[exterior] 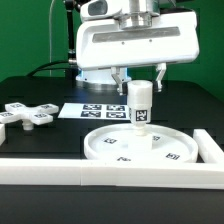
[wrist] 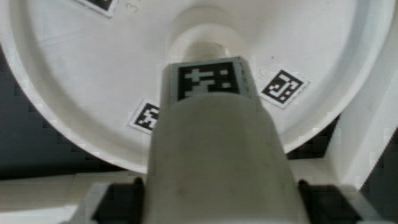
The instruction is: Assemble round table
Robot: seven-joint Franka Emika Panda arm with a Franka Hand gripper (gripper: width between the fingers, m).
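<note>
The large rimmed white disc (exterior: 140,148) lies flat on the black table at the front, with markers on its face. The short cylindrical post (exterior: 139,104) stands upright on the disc's middle, with markers on its side. My gripper (exterior: 139,84) comes down from above and is shut on the post's top. In the wrist view the post (wrist: 217,120) runs from between the black fingers (wrist: 121,200) down to the disc (wrist: 71,90). The cross-shaped piece (exterior: 27,116) lies loose on the table at the exterior view's left.
The marker board (exterior: 92,112) lies flat behind the disc. A long white border rail (exterior: 60,170) runs along the front edge, and another white rail (exterior: 209,146) stands at the exterior view's right. The robot's white base is behind.
</note>
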